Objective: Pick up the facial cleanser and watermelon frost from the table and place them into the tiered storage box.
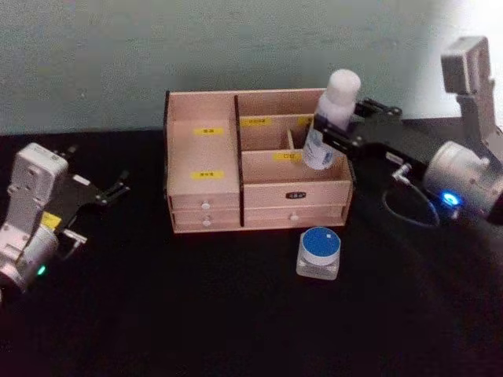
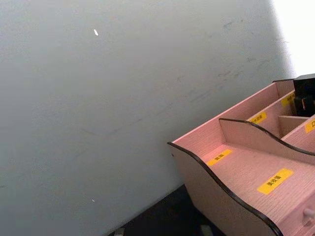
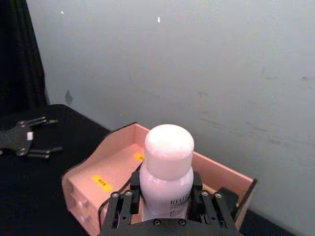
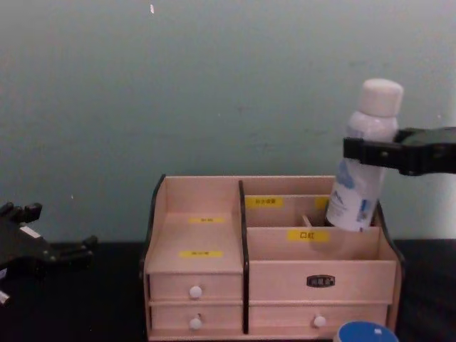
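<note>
The facial cleanser (image 1: 332, 118), a tall white bottle with a rounded cap, leans with its cap tilted right and its lower end in the air above the right side of the tiered storage box (image 1: 204, 200). My right gripper (image 1: 334, 135) is shut on the bottle's middle, with a finger on each side of the facial cleanser (image 3: 167, 172) in the right wrist view. In the chest view the facial cleanser (image 4: 363, 164) stands above the box's right side. The watermelon frost (image 1: 319, 253), a squat jar with a blue lid, sits on the table just in front of the box's right drawers. My left gripper (image 1: 110, 191) rests open at the far left.
A black cloth covers the table and a grey-green wall stands close behind the box. Open table lies in front of the box, on the left and at the centre. The box's left stepped compartment (image 2: 246, 172) holds nothing.
</note>
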Controlling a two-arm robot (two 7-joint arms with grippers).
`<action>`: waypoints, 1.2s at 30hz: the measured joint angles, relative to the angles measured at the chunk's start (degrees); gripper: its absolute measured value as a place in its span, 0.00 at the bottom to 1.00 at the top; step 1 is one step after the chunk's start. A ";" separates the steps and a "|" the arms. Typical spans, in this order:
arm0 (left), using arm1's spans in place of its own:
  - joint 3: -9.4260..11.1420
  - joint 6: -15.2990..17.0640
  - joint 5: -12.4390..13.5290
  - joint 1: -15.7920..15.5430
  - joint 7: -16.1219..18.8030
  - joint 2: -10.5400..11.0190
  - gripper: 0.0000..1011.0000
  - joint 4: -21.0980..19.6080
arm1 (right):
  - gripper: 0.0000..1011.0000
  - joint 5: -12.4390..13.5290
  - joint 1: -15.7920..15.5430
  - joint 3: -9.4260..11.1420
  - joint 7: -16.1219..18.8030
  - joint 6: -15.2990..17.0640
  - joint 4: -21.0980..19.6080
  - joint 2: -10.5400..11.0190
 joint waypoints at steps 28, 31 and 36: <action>0.00 0.00 0.00 0.00 0.00 0.00 0.99 0.00 | 0.58 -3.12 14.93 -6.60 2.74 -2.01 20.06 -9.04; 0.00 0.00 0.00 0.00 0.00 0.00 0.99 0.00 | 0.58 -3.25 15.52 -6.77 2.80 -1.99 21.02 -9.51; 0.00 0.00 0.00 0.00 0.00 0.00 0.99 0.00 | 0.58 -3.50 16.62 -7.02 3.03 -2.11 23.13 -10.48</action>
